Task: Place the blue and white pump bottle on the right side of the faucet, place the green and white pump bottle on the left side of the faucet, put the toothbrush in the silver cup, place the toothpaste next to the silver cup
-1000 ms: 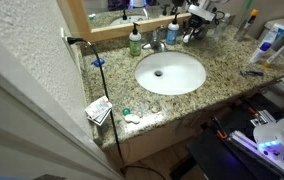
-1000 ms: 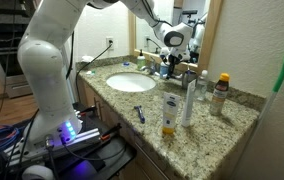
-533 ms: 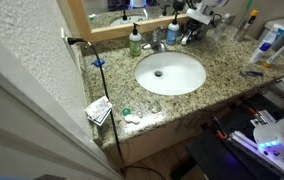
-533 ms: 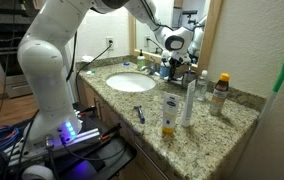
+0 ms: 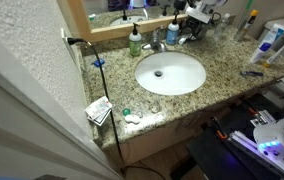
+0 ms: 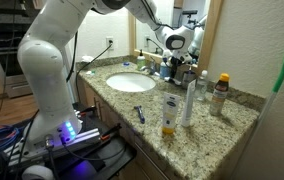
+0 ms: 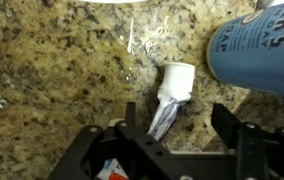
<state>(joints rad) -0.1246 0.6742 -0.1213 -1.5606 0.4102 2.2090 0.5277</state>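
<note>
In the wrist view the toothpaste (image 7: pixel 169 95), a small tube with a white cap, lies on the granite counter. My gripper (image 7: pixel 178 122) stands open over it, the tube nearer the left finger and the right finger well apart. The blue and white pump bottle (image 7: pixel 257 48) stands just beyond, at the upper right. In an exterior view the gripper (image 5: pixel 194 27) hangs at the back of the counter, right of the faucet (image 5: pixel 158 40). The blue bottle (image 5: pixel 172 33) is beside the faucet and the green and white pump bottle (image 5: pixel 135 40) on its other side. The silver cup and toothbrush are beside the gripper.
The white sink basin (image 5: pixel 170 72) fills the counter's middle. Tall white-and-blue bottles (image 6: pixel 190 100) and a brown bottle (image 6: pixel 221 92) stand near the counter's end, with a blue-handled item (image 6: pixel 139 112) near its front edge. A mirror ledge runs close behind the gripper.
The jaws have spread apart and let go of the toothpaste, which now lies on the counter. The arm has hardly moved.
</note>
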